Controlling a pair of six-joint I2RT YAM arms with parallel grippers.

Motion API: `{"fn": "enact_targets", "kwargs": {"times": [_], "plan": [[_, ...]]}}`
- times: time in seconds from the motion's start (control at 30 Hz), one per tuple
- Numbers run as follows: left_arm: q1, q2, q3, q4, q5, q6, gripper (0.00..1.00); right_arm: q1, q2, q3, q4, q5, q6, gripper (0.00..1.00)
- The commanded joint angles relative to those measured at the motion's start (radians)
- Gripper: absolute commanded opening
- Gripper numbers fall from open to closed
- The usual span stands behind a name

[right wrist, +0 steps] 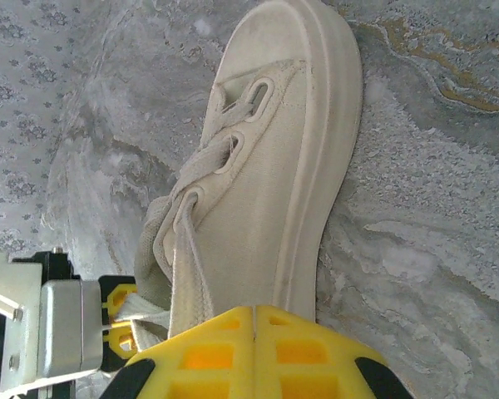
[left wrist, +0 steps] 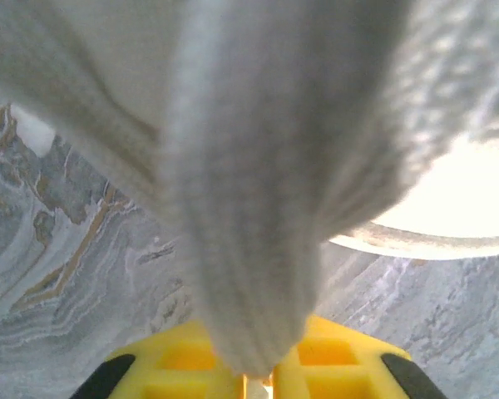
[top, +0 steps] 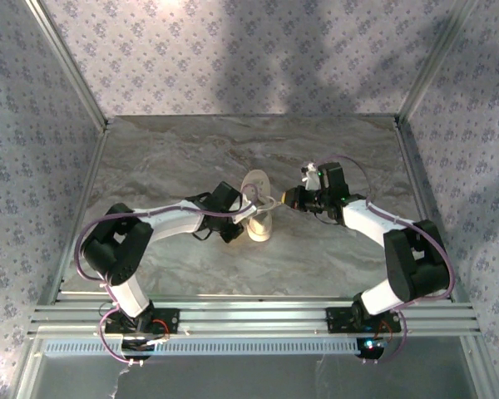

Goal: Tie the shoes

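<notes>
On the marble table (top: 175, 150), the left gripper (left wrist: 262, 378) is closing on a thin white lace (left wrist: 249, 249) of the cream-white canvas sneaker (top: 260, 224). The right gripper (right wrist: 254, 320) — pressed together.

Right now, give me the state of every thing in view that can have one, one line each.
sneaker: upright on its sole, not tied.
laces: threaded through the eyelets, loose, no bow in sight.
left gripper: closing on one of the laces.
right gripper: shut on a lace, tips clear of the sneaker's side.
</notes>
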Motion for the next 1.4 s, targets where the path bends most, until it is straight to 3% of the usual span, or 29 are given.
{"fn": "enact_targets", "kwargs": {"times": [0.0,0.7,1.0,1.07,1.17,1.23,1.37], "plan": [[-0.004,-0.051,-0.003,-0.033,-0.002,-0.012,0.0,-0.01,-0.045,0.022,-0.034,0.028,-0.022,0.0],[0.081,-0.266,0.057,-0.239,0.034,0.098,0.0,-0.17,-0.263,0.117,-0.311,0.207,-0.206,0.0],[0.118,-0.225,0.069,-0.252,0.21,0.112,0.0,-0.186,-0.26,0.162,-0.369,0.23,-0.267,0.0],[0.117,-0.211,0.078,-0.257,0.165,0.099,0.0,-0.187,-0.263,0.16,-0.378,0.23,-0.281,0.0],[0.139,-0.233,0.094,-0.28,0.013,0.097,0.0,-0.191,-0.288,0.181,-0.432,0.291,-0.347,0.0],[0.197,-0.265,0.115,-0.306,-0.089,0.089,0.0,-0.205,-0.299,0.206,-0.473,0.333,-0.404,0.0],[0.333,-0.309,0.163,-0.31,-0.142,0.046,0.0,-0.236,-0.284,0.253,-0.499,0.4,-0.475,0.0]]}}
